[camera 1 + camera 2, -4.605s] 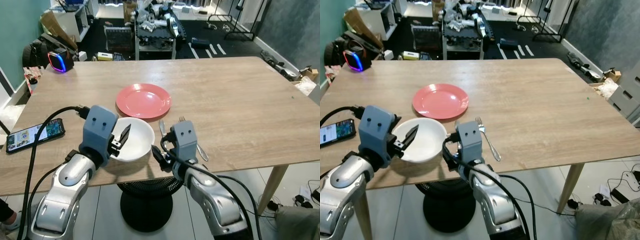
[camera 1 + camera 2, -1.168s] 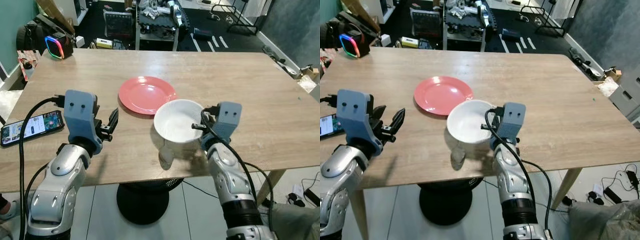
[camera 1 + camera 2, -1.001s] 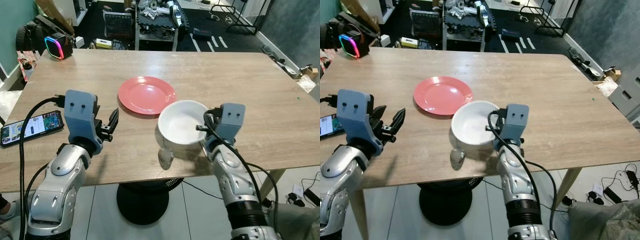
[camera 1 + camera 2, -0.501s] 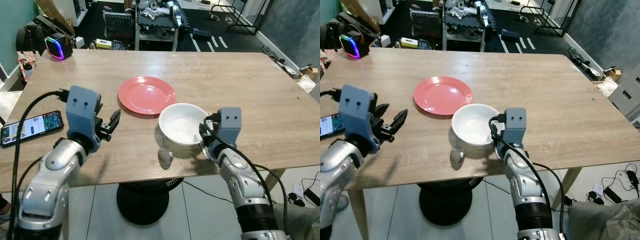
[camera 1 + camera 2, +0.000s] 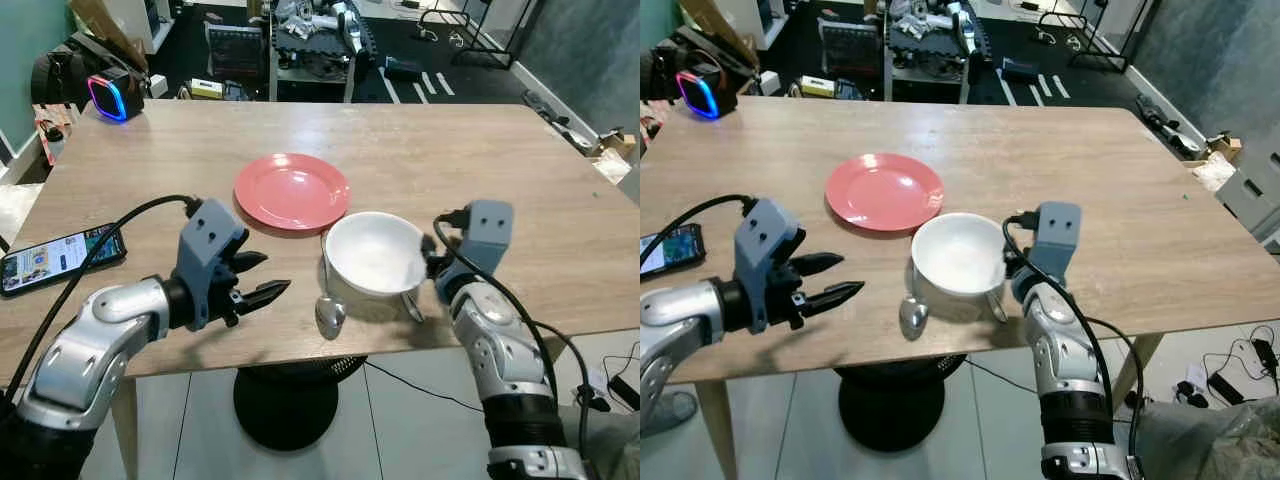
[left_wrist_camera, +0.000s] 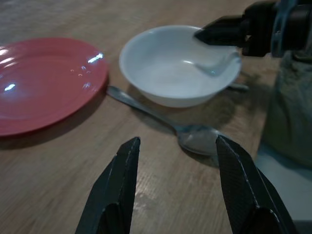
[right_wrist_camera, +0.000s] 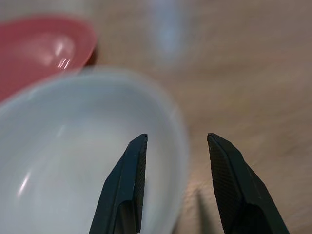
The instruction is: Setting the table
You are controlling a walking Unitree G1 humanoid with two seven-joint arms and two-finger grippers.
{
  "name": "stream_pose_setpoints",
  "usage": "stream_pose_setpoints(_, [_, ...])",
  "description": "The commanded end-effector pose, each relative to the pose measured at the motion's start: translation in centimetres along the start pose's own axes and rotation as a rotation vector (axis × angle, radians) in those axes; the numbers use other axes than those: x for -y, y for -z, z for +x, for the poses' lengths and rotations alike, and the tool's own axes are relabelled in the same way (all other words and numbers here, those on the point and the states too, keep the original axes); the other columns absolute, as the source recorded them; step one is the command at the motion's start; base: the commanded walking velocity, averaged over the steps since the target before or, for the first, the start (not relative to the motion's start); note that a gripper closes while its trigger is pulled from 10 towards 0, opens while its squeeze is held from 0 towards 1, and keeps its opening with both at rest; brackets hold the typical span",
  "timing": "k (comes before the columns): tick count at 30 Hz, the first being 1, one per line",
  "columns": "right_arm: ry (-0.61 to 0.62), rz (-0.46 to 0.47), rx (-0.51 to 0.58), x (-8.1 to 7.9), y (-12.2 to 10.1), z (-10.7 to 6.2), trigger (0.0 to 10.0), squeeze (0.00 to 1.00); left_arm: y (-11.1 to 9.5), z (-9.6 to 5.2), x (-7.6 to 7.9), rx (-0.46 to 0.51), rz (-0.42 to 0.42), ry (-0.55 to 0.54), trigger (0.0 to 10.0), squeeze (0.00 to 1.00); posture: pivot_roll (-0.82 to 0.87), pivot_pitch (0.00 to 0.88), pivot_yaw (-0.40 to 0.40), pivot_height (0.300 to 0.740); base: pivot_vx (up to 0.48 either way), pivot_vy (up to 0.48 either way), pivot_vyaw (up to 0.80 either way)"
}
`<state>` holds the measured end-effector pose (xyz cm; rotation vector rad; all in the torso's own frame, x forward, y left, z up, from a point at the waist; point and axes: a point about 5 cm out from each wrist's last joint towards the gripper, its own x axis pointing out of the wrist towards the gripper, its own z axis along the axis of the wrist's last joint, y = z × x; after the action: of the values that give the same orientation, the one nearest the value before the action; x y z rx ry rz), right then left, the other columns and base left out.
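Observation:
A white bowl [image 5: 375, 255] sits on the wooden table just in front of a red plate [image 5: 292, 190]. The bowl rests beside the handle of a spoon [image 5: 330, 315] and over a fork [image 5: 412, 300]. My right gripper [image 7: 175, 136] is open, one finger on each side of the bowl's right rim. My left gripper [image 5: 275, 272] hovers low over the table left of the spoon, open and pointing at it. In the left wrist view the spoon [image 6: 195, 139] lies just ahead between the fingers, with the bowl [image 6: 180, 68] and the plate [image 6: 44, 83] behind.
A phone [image 5: 55, 262] lies near the table's left edge and a glowing speaker [image 5: 108, 98] stands at the far left corner. The table's front edge [image 5: 300, 360] runs right under the spoon. Clutter and a cart stand on the floor beyond.
The bowl, carried above the table by my right gripper, now rests beside the spoon handle and on the fork. The right gripper has opened. My left arm has dropped and turned toward the spoon.

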<state>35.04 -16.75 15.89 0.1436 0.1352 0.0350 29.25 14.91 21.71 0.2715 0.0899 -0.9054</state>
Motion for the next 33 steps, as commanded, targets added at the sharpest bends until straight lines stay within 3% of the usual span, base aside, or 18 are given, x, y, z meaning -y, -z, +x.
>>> stream_pose_setpoints(1, [-0.027,0.013,-0.073,0.1,1.4,-0.4,10.0,0.0,0.6,0.3,0.2,-0.029,0.008,0.041,10.0,0.0,0.02,0.07,-0.003,0.74,0.0,0.0,0.0])
stream_pose_setpoints(11, [0.02,-0.027,-0.074,1.3,1.8,-0.4,10.0,0.0,0.7,0.4,-0.3,-0.06,0.068,0.129,10.0,0.0,0.02,0.077,-0.005,0.74,0.0,0.0,0.0])
stream_pose_setpoints(12, [0.01,-0.011,-0.085,1.3,1.8,-0.4,9.1,0.0,0.7,0.4,-0.4,-0.061,0.072,0.139,10.0,0.0,0.02,0.076,-0.005,0.74,0.0,0.0,0.0])
stream_pose_setpoints(13, [-0.002,0.002,-0.099,1.2,1.9,-0.5,1.8,0.0,0.8,0.4,-0.5,-0.065,0.077,0.144,10.0,0.0,0.02,0.077,-0.005,0.74,0.0,0.0,0.0])
stream_pose_setpoints(14, [-0.015,0.016,-0.107,1.1,2.0,-0.5,0.0,0.0,0.9,0.4,-0.5,-0.07,0.081,0.146,10.0,0.0,0.02,0.078,-0.005,0.74,0.0,0.0,0.0])
stream_pose_setpoints(18, [-0.086,0.072,-0.171,0.3,3.1,-1.0,0.0,0.0,1.5,0.4,-0.4,-0.081,0.077,0.152,10.0,0.0,0.02,0.08,-0.008,0.74,0.0,0.0,0.0])
stream_pose_setpoints(24, [-0.158,0.054,-0.197,-0.6,3.9,-1.7,0.0,0.0,2.0,0.1,-0.2,-0.093,0.073,0.154,10.0,0.0,0.02,0.084,-0.011,0.74,0.0,0.0,0.0])
stream_pose_setpoints(33, [-0.236,0.248,-0.02,-2.1,1.5,-2.7,0.0,0.0,2.5,-0.1,0.0,-0.061,0.038,0.058,10.0,0.0,0.02,0.092,-0.011,0.74,0.0,0.0,0.0])
